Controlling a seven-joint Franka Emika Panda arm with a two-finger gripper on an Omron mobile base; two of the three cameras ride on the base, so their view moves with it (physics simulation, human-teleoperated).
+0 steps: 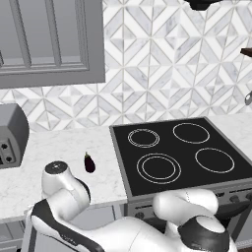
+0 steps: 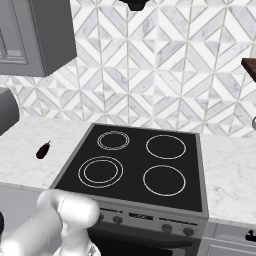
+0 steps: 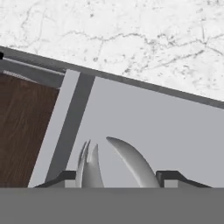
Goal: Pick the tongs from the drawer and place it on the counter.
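The two-finger gripper (image 3: 117,177) is clenching the thin silvery-grey metal tongs (image 3: 127,164). They are sitting inside the wide grey drawer (image 3: 166,127), near the white marble counter (image 3: 131,35).

Both base views look forward and down, from left and from right, sharing the stove (image 1: 182,155) at mid-frame, the counter (image 1: 59,162) and the tiled wall (image 1: 172,64). The hand view sits close above the drawer (image 3: 175,140), counter edge across its top.

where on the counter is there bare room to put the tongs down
Bare marble counter between the toaster and the eggplant, and right of the stovetop at. Tightest between eggplant and stovetop.
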